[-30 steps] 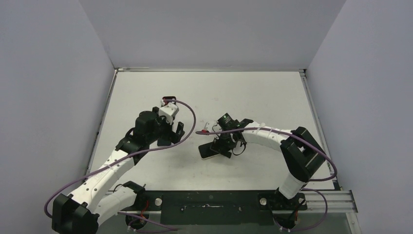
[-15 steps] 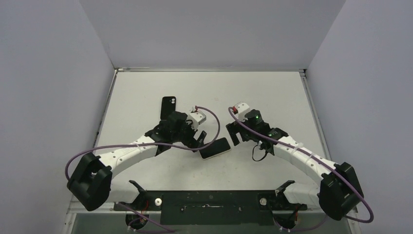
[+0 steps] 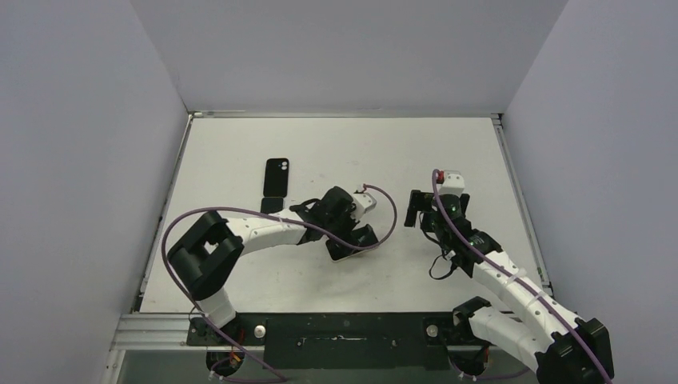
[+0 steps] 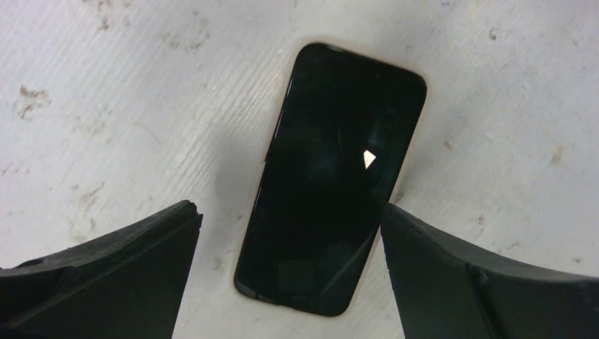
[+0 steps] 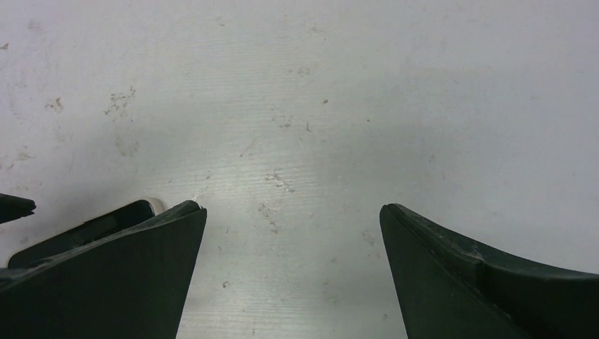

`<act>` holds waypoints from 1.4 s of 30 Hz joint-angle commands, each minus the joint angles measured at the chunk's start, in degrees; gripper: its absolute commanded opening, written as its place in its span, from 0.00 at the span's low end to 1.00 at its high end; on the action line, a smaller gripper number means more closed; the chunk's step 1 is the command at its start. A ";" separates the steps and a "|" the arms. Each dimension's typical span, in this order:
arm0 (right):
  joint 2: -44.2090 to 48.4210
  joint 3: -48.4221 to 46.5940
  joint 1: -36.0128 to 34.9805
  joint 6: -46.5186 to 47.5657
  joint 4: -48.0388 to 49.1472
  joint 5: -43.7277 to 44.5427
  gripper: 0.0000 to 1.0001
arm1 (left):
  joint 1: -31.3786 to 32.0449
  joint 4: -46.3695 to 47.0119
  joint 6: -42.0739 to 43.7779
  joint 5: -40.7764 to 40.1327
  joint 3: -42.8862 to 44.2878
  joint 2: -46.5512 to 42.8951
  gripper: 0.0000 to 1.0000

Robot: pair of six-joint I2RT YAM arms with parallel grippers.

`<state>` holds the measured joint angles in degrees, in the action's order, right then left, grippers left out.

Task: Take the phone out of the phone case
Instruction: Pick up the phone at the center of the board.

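A scuffed white tabletop (image 3: 360, 144) carries three things: a phone and, well apart from it, a phone case with another dark flat thing right by its near end. The flat black rubbery phone case (image 3: 277, 174), with a small camera cut-out at its far end, lies empty toward the left edge, about halfway between the near and far edges. The slim rectangular phone (image 4: 332, 176), with a glossy black screen and a cream rim, lies bare and screen-up near the middle of the tabletop, somewhat closer to the near edge, and at a slant to the edges. A small bright triangular glint sits on its glass.

The left gripper (image 3: 354, 238) hangs directly above the phone, its two black fingers (image 4: 106, 275) spread wide, one on each long side of the phone. Its wrist view shows white tabletop between the left finger and the cream rim, so nothing is clasped.

The right gripper (image 3: 421, 213) is to the right of the phone, pointing down at the tabletop. Its fingers (image 5: 494, 275) are likewise spread wide, with only stained white surface between them. In its wrist view one cream-rimmed corner of the phone (image 5: 92, 229) peeks out past its left finger, outside the gap. It holds nothing.
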<state>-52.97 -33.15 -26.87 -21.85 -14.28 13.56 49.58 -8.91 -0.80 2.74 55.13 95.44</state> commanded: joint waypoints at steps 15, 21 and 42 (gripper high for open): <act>2.80 0.54 1.40 -6.84 -4.24 5.60 1.00 | 5.10 -14.16 7.75 -3.18 15.52 14.69 0.97; 3.39 0.54 1.47 -7.30 -4.79 4.89 1.00 | 4.45 -18.46 7.25 -1.32 16.03 16.25 0.90; 0.97 6.34 1.14 -16.61 6.34 -11.87 1.00 | -6.94 -4.36 -23.05 8.67 8.83 5.73 0.14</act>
<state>-51.20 -29.32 -25.50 -33.39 -15.84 8.82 44.42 -18.55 -11.60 9.28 65.21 104.92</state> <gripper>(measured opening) 0.999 0.694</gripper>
